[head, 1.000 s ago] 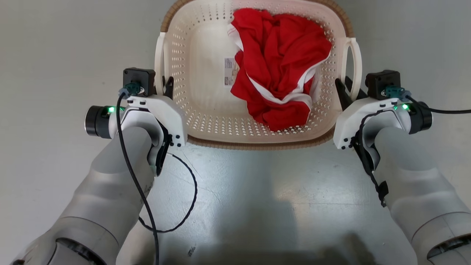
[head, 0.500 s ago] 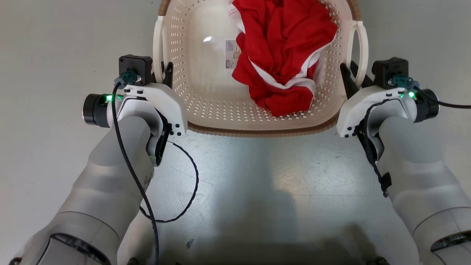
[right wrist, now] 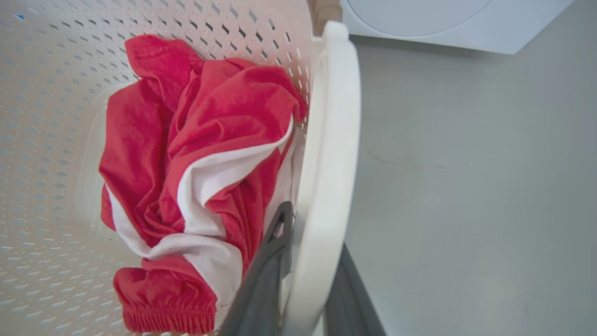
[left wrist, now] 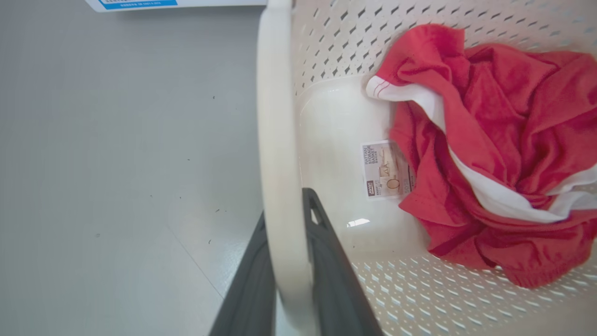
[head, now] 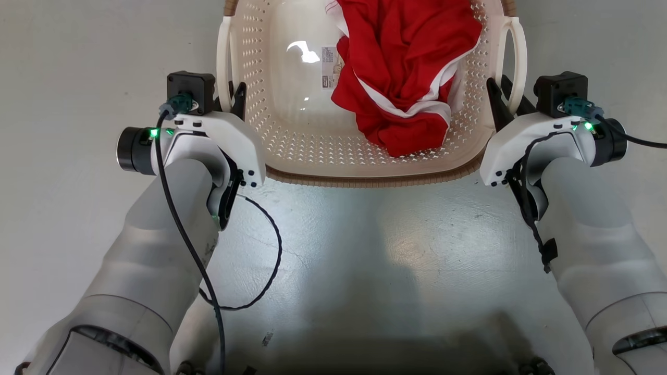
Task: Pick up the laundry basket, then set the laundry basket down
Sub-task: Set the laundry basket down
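Clamping a handle (left wrist: 279, 140) each, the left gripper (head: 232, 99) and right gripper (head: 501, 91) hold the laundry basket (head: 271, 104). Red clothing (head: 411, 62) lies inside.

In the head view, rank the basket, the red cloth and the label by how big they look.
1. basket, largest, even though it is cut off at the top edge
2. red cloth
3. label, clearly smallest

Laundry area, I judge: white round-doored appliance (right wrist: 443, 18) beyond my right gripper (right wrist: 311, 233); red-and-white cloth garment (right wrist: 200, 154) in cream perforated plastic basket (right wrist: 46, 93) beside it.
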Controlling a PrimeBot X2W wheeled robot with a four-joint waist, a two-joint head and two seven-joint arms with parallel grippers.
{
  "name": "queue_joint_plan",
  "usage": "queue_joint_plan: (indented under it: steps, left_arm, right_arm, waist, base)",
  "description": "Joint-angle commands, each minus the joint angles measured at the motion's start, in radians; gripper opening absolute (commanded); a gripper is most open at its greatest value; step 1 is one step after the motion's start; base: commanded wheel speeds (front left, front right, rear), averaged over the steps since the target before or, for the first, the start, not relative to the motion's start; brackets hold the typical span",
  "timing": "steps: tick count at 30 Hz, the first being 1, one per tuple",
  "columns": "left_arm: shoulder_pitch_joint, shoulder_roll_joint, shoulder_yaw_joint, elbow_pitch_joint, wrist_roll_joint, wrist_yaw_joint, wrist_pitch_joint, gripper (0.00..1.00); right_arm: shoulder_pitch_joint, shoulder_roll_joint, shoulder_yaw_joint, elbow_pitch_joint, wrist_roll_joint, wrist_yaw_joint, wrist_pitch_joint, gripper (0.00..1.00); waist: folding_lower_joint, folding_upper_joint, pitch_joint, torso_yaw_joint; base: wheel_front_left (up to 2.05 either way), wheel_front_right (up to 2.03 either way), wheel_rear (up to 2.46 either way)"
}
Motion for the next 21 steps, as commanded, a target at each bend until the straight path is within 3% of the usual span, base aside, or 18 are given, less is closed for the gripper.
queue_joint_plan:
  steps: [1,21]
  left_arm:
    - [-0.009,0.004,0.012,-0.008,0.016,-0.025,-0.01,0.0]
    - [-0.036,-0.011,0.024,0.074,0.038,-0.055,-0.01,0.0]
  right_arm:
    - [0.046,0.033,0.02,-0.028,-0.012,0.012,0.002,0.0]
    - [0.073,0.033,0.034,-0.054,0.019,0.012,0.026,0.0]
  waist:
    - [0.0,0.0,0.0,-0.002]
    - [0.0,0.0,0.003,-0.011]
  base:
    - [0.0,0.0,0.0]
    - [0.0,0.0,0.0]
